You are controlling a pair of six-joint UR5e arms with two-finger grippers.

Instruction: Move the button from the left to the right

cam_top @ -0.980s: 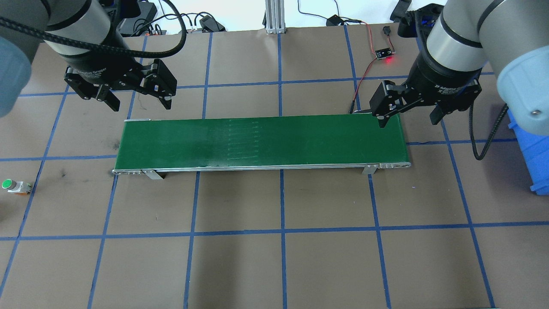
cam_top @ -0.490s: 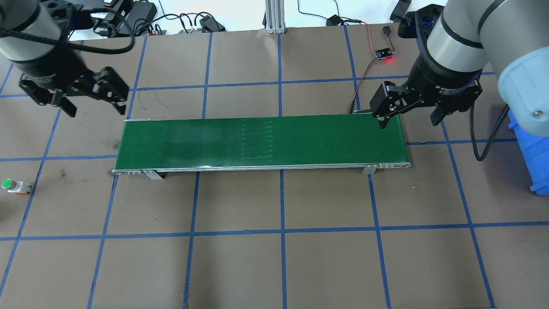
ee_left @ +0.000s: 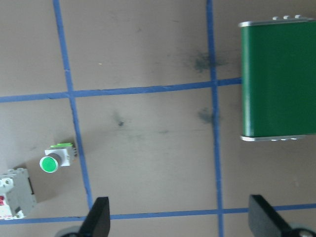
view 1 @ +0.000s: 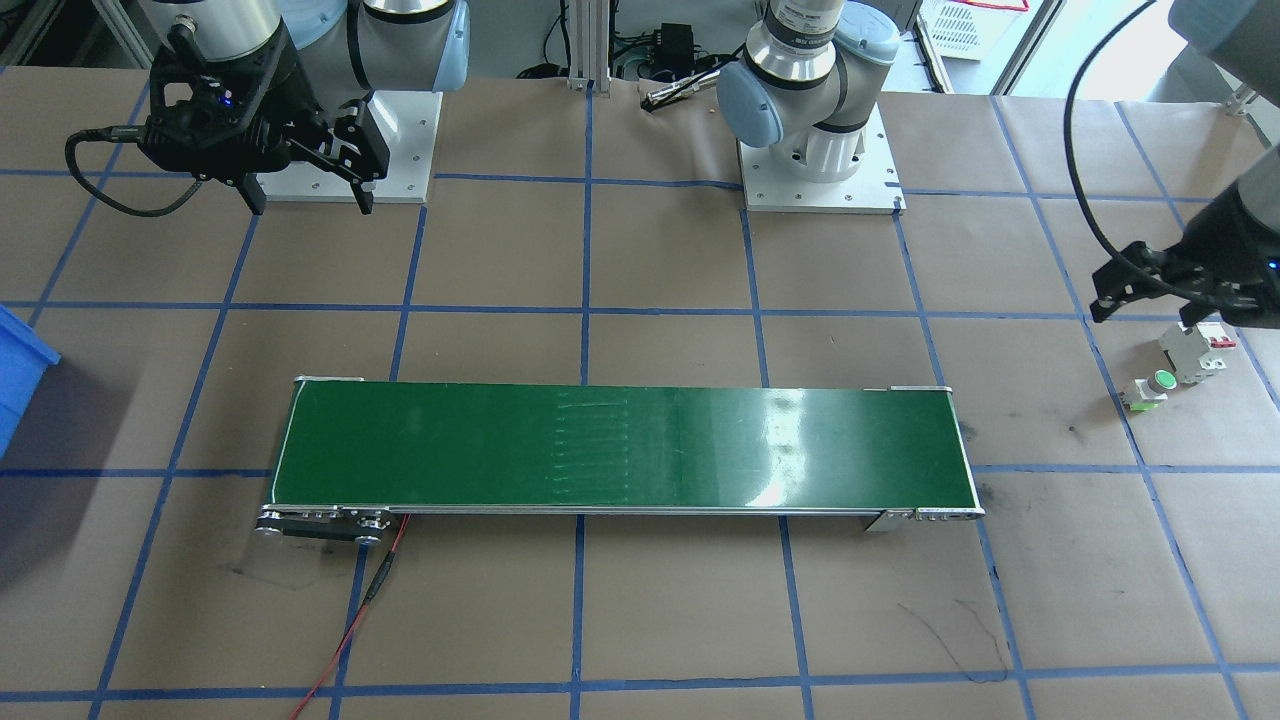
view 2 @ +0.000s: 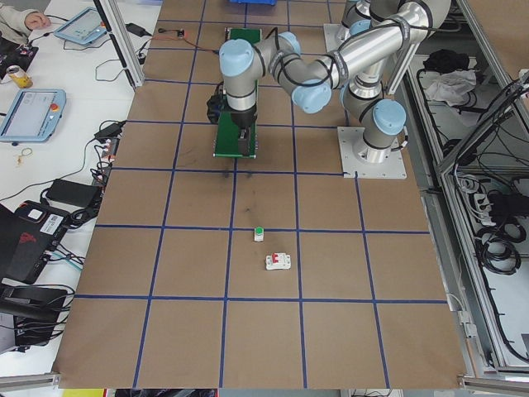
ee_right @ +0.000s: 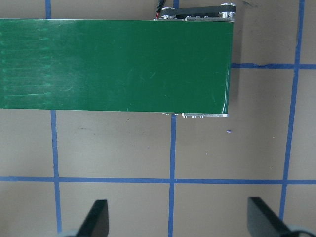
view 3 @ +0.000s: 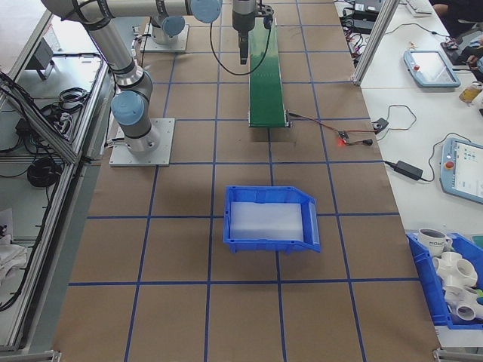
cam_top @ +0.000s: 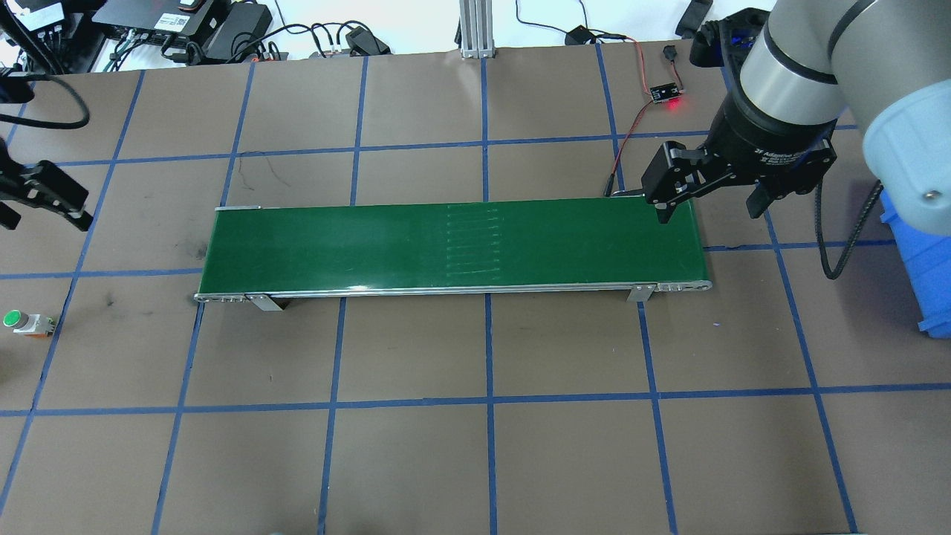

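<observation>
- Front-facing view: a brown tabletop [view 1: 660, 620] ruled with blue tape squares carries a long green conveyor belt [view 1: 620, 447] across its middle. The button [view 1: 1150, 388], green cap on a pale base, sits near the tabletop's end on the robot's left, just beside a white circuit breaker [view 1: 1193, 352] with a red lever. The left tool [view 1: 1160, 300] hangs above the breaker; only one finger shows clearly. The right tool [view 1: 305, 192] hangs with fingers apart near the opposite end, by its arm's base.
- Overhead view: the button [cam_top: 18, 321] lies alone at the left edge, well apart from the belt [cam_top: 453, 245]. One black finger of the left tool [cam_top: 52, 195] shows at that edge. The right tool [cam_top: 713, 204] hovers over the belt's right end, fingers spread. A blue bin [cam_top: 925, 275] touches the right edge.
- Left side view: the button [view 2: 259, 234] and breaker [view 2: 278, 262] lie near each other on bare tabletop.
- Left wrist view: the button [ee_left: 55, 159] and breaker [ee_left: 15, 193] lie below, both left fingertips [ee_left: 98, 219] wide apart, holding nothing.
- Right wrist view: the belt's end [ee_right: 118, 64] lies below, right fingertips [ee_right: 96, 217] wide apart.
</observation>
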